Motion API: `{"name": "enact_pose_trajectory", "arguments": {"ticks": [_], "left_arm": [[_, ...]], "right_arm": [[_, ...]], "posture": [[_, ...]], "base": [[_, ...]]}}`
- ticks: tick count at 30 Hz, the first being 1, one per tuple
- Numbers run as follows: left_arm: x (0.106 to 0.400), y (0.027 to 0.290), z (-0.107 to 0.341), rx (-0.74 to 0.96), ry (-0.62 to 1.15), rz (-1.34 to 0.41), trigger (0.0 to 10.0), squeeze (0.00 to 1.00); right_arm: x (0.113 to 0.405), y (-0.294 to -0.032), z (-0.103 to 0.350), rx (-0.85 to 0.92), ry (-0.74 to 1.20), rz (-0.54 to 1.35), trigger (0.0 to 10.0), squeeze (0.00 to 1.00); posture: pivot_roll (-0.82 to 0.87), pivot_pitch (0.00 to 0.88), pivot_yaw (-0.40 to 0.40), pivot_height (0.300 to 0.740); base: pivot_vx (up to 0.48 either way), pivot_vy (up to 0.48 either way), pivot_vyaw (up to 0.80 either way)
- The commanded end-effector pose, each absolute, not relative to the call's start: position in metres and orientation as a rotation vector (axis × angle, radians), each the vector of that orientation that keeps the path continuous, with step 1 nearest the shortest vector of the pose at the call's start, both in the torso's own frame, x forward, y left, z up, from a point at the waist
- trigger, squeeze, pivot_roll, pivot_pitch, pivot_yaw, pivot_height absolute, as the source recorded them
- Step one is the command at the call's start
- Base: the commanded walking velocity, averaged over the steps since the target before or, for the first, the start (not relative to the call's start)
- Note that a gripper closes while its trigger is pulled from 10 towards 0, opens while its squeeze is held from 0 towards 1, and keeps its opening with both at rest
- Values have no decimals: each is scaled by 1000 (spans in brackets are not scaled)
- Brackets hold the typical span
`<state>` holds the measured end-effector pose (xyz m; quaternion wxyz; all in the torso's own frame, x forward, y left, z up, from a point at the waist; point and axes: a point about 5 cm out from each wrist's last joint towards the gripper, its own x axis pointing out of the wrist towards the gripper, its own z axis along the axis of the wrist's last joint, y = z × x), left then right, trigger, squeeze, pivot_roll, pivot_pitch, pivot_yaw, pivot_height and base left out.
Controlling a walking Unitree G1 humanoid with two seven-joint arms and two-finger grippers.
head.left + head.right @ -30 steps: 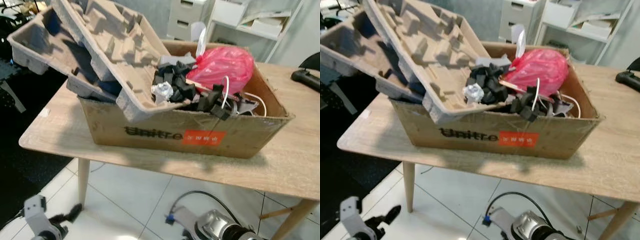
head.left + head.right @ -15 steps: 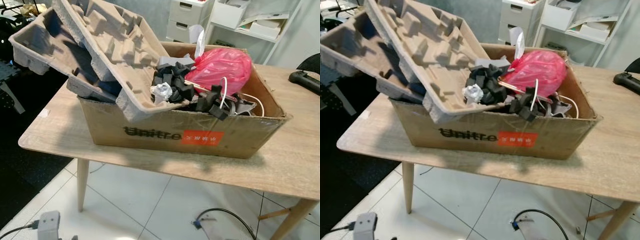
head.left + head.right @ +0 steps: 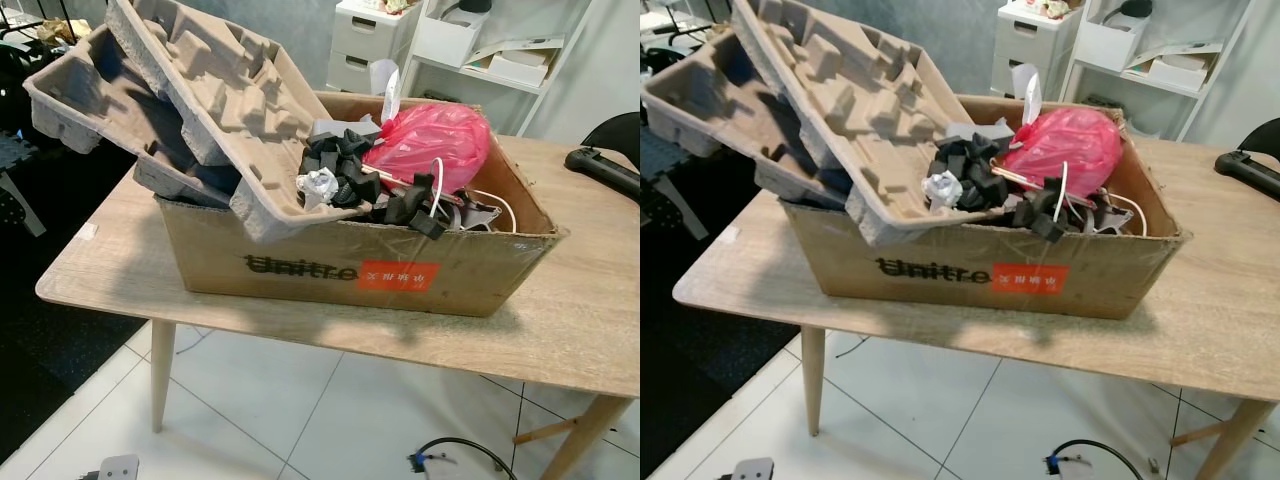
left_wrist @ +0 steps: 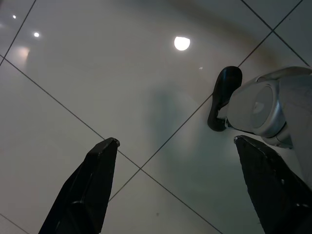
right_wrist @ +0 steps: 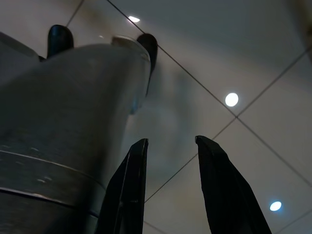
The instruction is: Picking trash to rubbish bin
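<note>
White tiled floor (image 4: 73, 73) lies under my left gripper (image 4: 175, 185), spread wide and empty; my right gripper (image 5: 170, 190), slightly parted, holds nothing.

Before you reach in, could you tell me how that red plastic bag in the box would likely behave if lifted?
The red bag looks thin and crinkled, so it would probably sag and deform. It bulges, so something is inside, weight unknown. White cords and black foam pieces crowd it and may snag.
</note>
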<state>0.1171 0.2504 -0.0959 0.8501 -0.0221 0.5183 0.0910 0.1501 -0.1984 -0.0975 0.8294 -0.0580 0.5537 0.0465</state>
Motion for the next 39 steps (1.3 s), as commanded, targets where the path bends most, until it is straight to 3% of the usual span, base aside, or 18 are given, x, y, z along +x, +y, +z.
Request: {"name": "enact_pose_trajectory", "arguments": {"ticks": [1, 13, 20, 23, 29, 30, 39], "left_arm": [[107, 244, -101, -43, 1142, 187, 10000, 0], [109, 243, -101, -24, 1156, 209, 10000, 0], [104, 244, -103, -18, 1176, 216, 10000, 0], [99, 248, -103, -2, 1194, 212, 10000, 0], [100, 242, -104, -9, 1193, 212, 10000, 0], [103, 237, -105, -30, 1184, 217, 10000, 0], [108, 230, -105, -24, 1176, 192, 10000, 0]], "right_arm": [[148, -196, -99, -159, 1184, 131, 10000, 0], [153, -181, -99, -334, 1187, 303, 10000, 0], [151, -179, -100, -339, 1190, 311, 10000, 0], [146, -175, -102, -336, 1198, 315, 10000, 0], [144, -185, -102, -400, 1209, 348, 10000, 0], [145, -190, -101, -408, 1206, 343, 10000, 0], [148, -193, -99, -441, 1201, 359, 10000, 0]], "posture": [[114, 74, -43, 740], [140, 75, -60, 740], [145, 81, -52, 740], [143, 41, -33, 740], [123, 68, -92, 740], [153, 25, -103, 740], [154, 55, -105, 740]], "base": [[0, 0, 0], [0, 0, 0], [0, 0, 0], [0, 0, 0], [0, 0, 0], [0, 0, 0], [0, 0, 0]]}}
